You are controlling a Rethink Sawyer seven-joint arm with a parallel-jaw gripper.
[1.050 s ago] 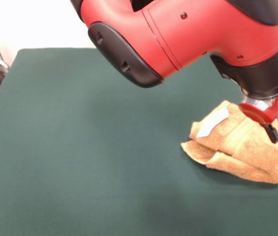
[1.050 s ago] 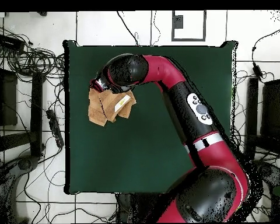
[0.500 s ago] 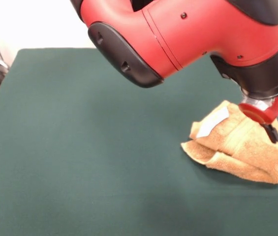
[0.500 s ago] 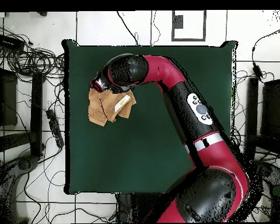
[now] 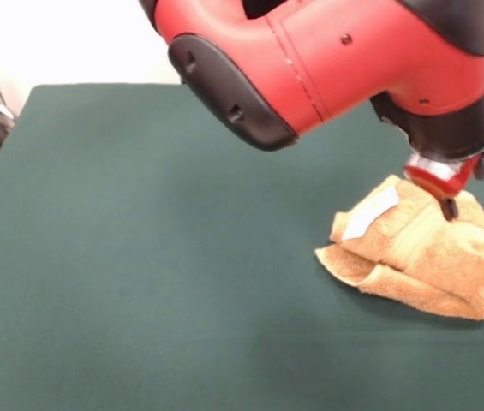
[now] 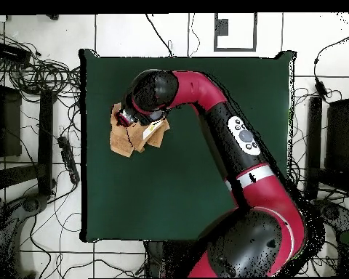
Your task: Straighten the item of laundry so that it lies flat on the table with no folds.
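Observation:
The item of laundry (image 5: 417, 257) is a golden-orange towel, bunched in thick folds at the right side of the table (image 5: 139, 257). Its white label (image 5: 370, 212) faces up on the left part of the heap. My gripper (image 5: 447, 205) points down onto the top of the heap, and its tip moves just above the cloth, right of the label. Seen from overhead, the towel (image 6: 122, 139) lies near the table's left edge (image 6: 86, 145). There my gripper (image 6: 126, 116) sits over its upper part, and the wrist hides some of the cloth.
The thick red arm link (image 5: 327, 60) hangs over the table's far right part. In the overhead view the arm (image 6: 235, 138) crosses the green top from the bottom. Cables and black gear (image 6: 32, 87) lie on the floor beyond the left edge.
The wrist has swung: in the front view the gripper moved left and up the heap, from the towel's right side to its top. The towel keeps its shape.

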